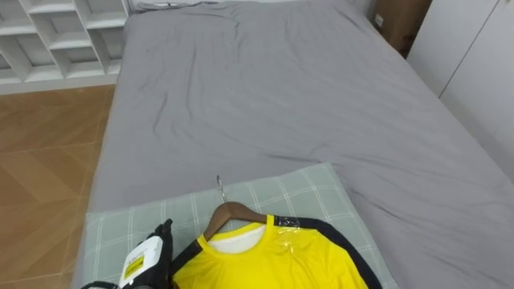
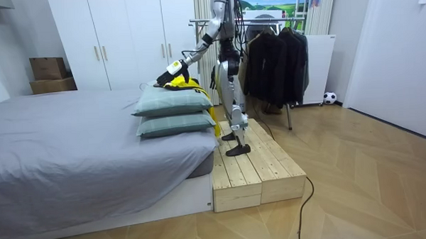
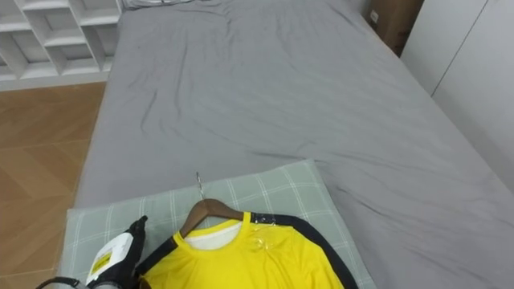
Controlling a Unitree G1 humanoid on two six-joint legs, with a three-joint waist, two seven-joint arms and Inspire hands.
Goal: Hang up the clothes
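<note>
Left eye view: a bed (image 1: 281, 88) under a grey sheet takes up most of the frame. A green checked pillow (image 1: 297, 193) lies at its near end. On the pillow lies a yellow shirt (image 1: 273, 261) with dark trim, its lower part cut off by the frame edge. A wooden hanger (image 1: 233, 213) sits in the collar, and its metal hook (image 1: 220, 189) points up the bed. The left hand (image 1: 152, 253) enters at lower left, against the shirt's shoulder. Its fingers are largely cut off and dark, but they are open and do not grasp the cloth. A white shelf unit (image 1: 56, 36) stands beyond the wooden floor (image 1: 40, 160).

Room view: the robot stands upright on a wooden platform (image 2: 261, 171) beside the bed and reaches one arm out to the shirt. The shirt lies on top of two stacked pillows, partly hanging over their side nearest the robot. The hand is too small here to judge. Behind the robot stands a clothes rack (image 2: 275, 60) with dark garments.

Right eye view: same layout. The hand's fingertip is visible at the shirt's edge, and the hand is open and holds nothing.
</note>
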